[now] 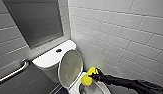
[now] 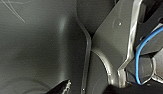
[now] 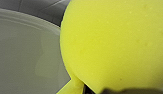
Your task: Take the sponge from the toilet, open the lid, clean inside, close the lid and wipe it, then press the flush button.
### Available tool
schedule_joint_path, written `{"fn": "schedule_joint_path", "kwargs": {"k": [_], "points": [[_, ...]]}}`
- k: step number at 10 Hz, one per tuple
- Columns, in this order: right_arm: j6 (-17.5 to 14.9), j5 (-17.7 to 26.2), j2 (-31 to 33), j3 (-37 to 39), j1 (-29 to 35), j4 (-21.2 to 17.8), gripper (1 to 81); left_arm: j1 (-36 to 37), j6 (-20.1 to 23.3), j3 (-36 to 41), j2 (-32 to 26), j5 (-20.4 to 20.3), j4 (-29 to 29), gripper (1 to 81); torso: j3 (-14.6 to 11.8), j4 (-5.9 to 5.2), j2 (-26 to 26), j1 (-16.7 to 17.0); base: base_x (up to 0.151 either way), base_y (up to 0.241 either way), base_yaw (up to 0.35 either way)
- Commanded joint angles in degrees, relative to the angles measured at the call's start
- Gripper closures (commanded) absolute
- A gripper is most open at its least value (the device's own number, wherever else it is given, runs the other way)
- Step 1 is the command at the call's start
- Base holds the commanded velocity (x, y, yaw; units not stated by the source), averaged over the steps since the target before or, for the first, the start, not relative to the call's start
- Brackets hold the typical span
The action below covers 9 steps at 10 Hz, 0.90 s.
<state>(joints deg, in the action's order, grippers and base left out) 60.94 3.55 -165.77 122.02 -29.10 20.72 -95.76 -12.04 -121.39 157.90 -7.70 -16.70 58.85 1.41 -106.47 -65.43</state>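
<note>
The white toilet (image 1: 50, 65) stands in the corner with its lid (image 1: 70, 67) raised, greyish underside facing me. My right gripper (image 1: 90, 76), on a black arm coming in from the lower right, is shut on the yellow sponge (image 1: 86, 80) and holds it over the bowl's rim (image 1: 81, 75). Up close, the sponge (image 3: 114, 45) hangs just in front of the greyish underside of the raised lid. The dark flush button (image 1: 58, 50) sits in the middle of the tank top. A dark fingertip (image 2: 64, 87) of my left gripper shows against dark grey surfaces, with nothing in it.
White tiled walls (image 1: 122, 37) close in right behind and beside the toilet. A metal grab rail (image 1: 12, 72) runs along the left wall, and a dark framed panel (image 1: 34, 22) hangs above the tank. Dark floor lies left of the toilet.
</note>
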Motion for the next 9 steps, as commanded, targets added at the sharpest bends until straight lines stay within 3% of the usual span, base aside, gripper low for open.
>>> {"fn": "schedule_joint_path", "kwargs": {"k": [1, 2, 4, 5, 9], "points": [[0.8, -1.3, -1.0, 0.3, 6.1, 0.2, 81.1, -1.4, 0.1, 0.5, -0.2, 3.7, -0.1, 1.0, 0.0, 0.00, 0.0, 0.0, 0.000, 0.000, 0.000], [0.6, -1.8, -0.8, 0.4, 5.4, 0.5, 81.1, -1.6, 0.1, 0.4, -0.2, 3.7, 0.1, 1.0, 0.0, 0.00, 0.0, 0.0, 0.000, 0.000, 0.000], [0.4, -2.8, -0.6, 1.5, 5.4, 0.6, 81.1, -1.6, 0.0, -0.8, 0.4, 3.7, 0.1, 1.0, 4.9, 0.00, 0.0, 0.0, 0.000, 0.000, 0.000], [0.1, -2.8, -0.3, 1.8, 5.8, 0.6, 81.1, -1.6, 0.0, -0.9, 0.6, 3.7, 0.1, 1.0, 0.3, 0.00, 0.0, 0.0, 0.000, 0.000, 0.000], [1.5, -8.0, -0.6, 7.1, 2.9, -0.8, 81.1, -2.2, 0.0, -0.9, 0.4, 3.7, 0.1, 1.0, 1.8, 0.00, 0.0, 0.0, 0.000, 0.000, 0.000]]}}
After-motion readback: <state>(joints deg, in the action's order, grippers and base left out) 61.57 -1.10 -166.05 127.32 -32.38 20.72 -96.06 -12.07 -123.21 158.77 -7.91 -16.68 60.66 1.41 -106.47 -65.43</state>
